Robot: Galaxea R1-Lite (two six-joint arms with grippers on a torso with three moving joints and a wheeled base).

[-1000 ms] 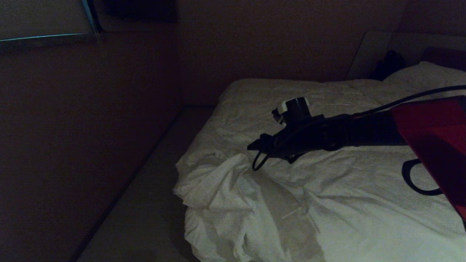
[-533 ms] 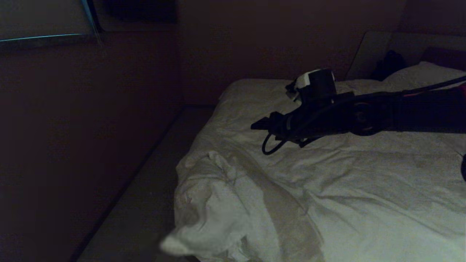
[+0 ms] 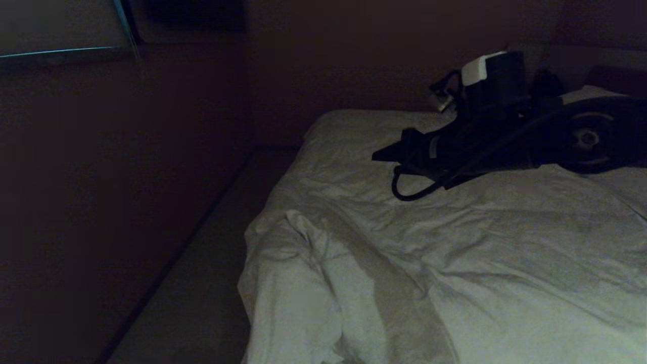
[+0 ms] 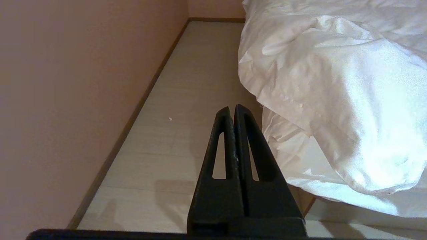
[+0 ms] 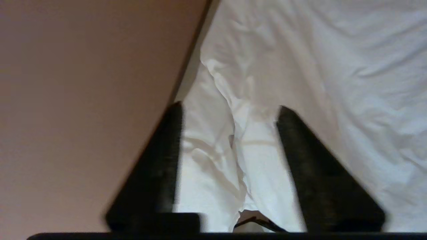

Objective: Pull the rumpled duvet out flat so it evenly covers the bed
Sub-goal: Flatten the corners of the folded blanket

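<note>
The white, creased duvet (image 3: 404, 263) lies spread over the bed, and its near left corner (image 4: 333, 83) hangs bunched over the bed's side. My right gripper (image 3: 376, 155) hovers above the far half of the duvet, pointing toward the wall. In the right wrist view it (image 5: 230, 108) is open, with nothing between its fingers and only the duvet's folds (image 5: 300, 66) below. My left gripper (image 4: 232, 108) is shut and empty, parked low over the floor beside the bed's pale base (image 4: 350, 221).
A wall (image 3: 126, 177) runs along the bed's left side, with a narrow strip of pale floor (image 3: 202, 283) between them. A pillow (image 3: 591, 93) and a dark headboard panel (image 3: 616, 76) show at the far right, partly behind my right arm.
My right arm has risen and drawn back to the right, away from the duvet's folded corner. That corner has dropped and now hangs over the bed's side.
</note>
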